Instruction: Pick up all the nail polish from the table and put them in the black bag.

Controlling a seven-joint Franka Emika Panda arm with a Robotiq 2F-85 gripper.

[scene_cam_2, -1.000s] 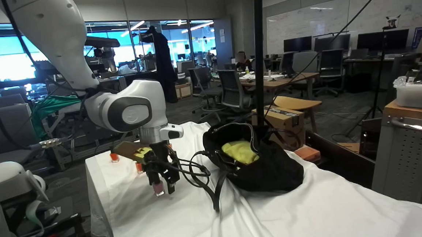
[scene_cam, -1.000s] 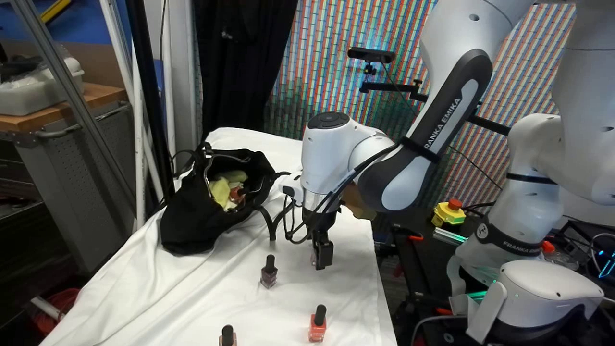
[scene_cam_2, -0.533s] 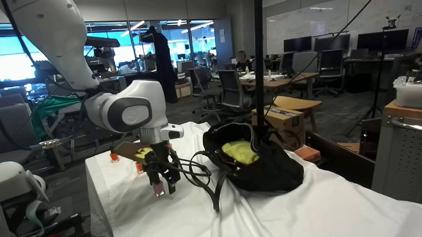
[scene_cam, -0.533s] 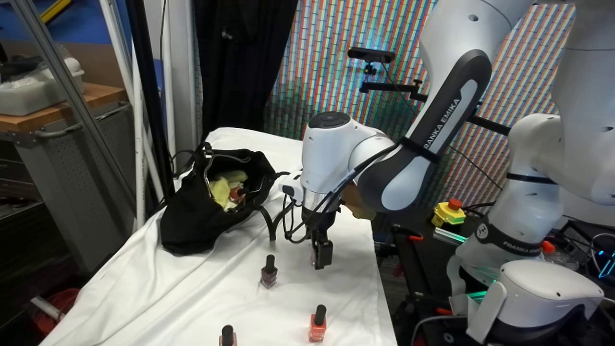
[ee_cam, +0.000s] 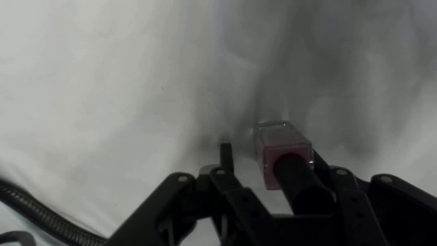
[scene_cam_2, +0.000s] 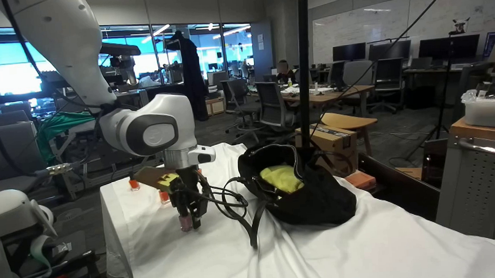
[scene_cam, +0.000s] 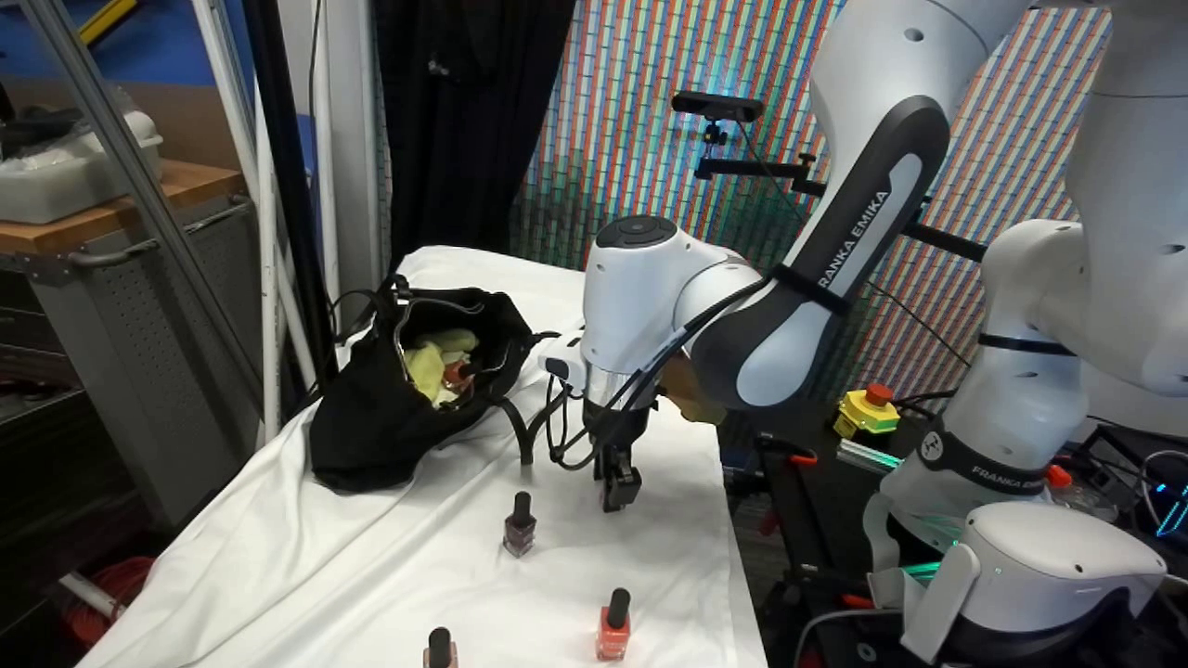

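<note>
A pink nail polish bottle (ee_cam: pixel 285 140) with a black cap stands between the fingers of my gripper (ee_cam: pixel 271 155) in the wrist view. Its right side lies close against one finger; whether they touch I cannot tell. A gap shows between the bottle and the left finger (ee_cam: pixel 226 159), so the jaws are partly open. In an exterior view a dark bottle (scene_cam: pixel 520 536), a red-orange one (scene_cam: pixel 613 637) and a pink-orange one (scene_cam: pixel 440 652), cut off by the frame, stand on the white-draped table (scene_cam: pixel 353 575). The black bag (scene_cam_2: pixel 316 201) lies slouched with its mouth open.
Yellow-green cloth (scene_cam_2: pixel 282 177) and a small reddish thing (scene_cam: pixel 455 374) show inside the bag. A bag strap (scene_cam_2: pixel 257 224) trails on the cloth near the gripper's looping cables (scene_cam_2: pixel 229 200). The table's edge (scene_cam: pixel 733 547) runs just beyond the gripper on the robot's side.
The jaws have narrowed round the pink bottle, the finger nearer the bag coming in closer to it. The arm, the bag and the other bottles look the same.
</note>
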